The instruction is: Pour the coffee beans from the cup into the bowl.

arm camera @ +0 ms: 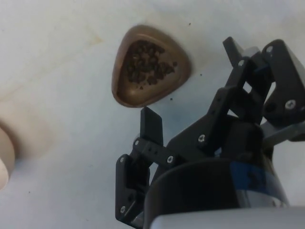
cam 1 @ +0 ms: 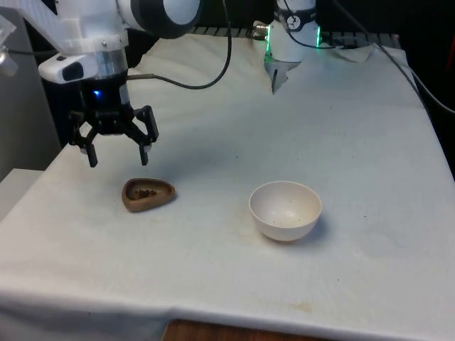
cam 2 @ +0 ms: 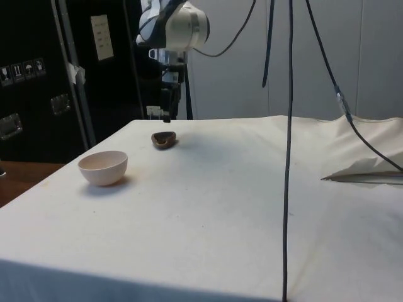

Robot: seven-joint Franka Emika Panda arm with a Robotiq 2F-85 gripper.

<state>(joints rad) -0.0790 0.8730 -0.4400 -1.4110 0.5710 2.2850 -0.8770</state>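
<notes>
Hand [cam 1: 118, 152]: black, 2 fingers spread wide, nothing between them; you have it hanging above the desk [cam 1: 341, 128], just beyond the cup and apart from it.
Cup [cam 1: 148, 195]: brown, rounded-triangular, upright on the white cloth toward the front view's left; you can see coffee beans [arm camera: 147, 63] piled inside in the wrist view.
Bowl [cam 1: 285, 210]: 1 white bowl, upright, well apart from the cup, toward the front view's right

cup [cam 1: 148, 195] at front view's left of bowl [cam 1: 285, 209].
</notes>
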